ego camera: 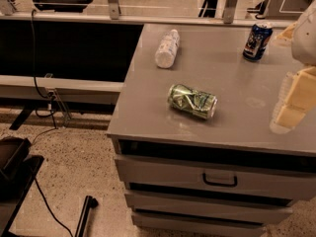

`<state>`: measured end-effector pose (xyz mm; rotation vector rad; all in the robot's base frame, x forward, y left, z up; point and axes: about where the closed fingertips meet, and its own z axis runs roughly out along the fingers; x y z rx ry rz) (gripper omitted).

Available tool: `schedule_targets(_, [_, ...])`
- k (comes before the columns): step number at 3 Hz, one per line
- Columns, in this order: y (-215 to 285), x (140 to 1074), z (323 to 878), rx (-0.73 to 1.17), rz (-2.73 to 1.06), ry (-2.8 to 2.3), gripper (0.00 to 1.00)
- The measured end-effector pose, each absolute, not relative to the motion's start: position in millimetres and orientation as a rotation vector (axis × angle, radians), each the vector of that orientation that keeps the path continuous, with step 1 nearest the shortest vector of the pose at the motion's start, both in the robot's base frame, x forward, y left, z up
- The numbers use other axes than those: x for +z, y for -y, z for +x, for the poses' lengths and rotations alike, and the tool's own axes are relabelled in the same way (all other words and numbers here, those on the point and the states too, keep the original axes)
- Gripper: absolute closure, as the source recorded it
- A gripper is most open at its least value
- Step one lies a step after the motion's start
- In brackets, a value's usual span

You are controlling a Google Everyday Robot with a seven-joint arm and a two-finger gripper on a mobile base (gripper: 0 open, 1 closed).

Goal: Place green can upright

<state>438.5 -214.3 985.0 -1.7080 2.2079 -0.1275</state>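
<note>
The green can (192, 101) lies on its side near the middle of the grey cabinet top (148, 112), its silver end facing right. It looks dented. My gripper (294, 102) hangs at the right edge of the view, above the cabinet top and well to the right of the can, not touching it. Nothing shows in the gripper.
A white plastic bottle (167, 48) lies on its side at the back left of the top. A blue can (257, 41) stands upright at the back right. Drawers with a dark handle (219, 180) face me below. Cables and chair bases are on the floor to the left.
</note>
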Motion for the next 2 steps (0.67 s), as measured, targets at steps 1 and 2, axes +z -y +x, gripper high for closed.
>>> schedule_targets(1, [213.7,985.3,438.7,-0.129,-1.708,-2.206,0.0])
schedule_targets(2, [195.7,980.7,450.9,-0.12,-1.735,-2.185,0.0])
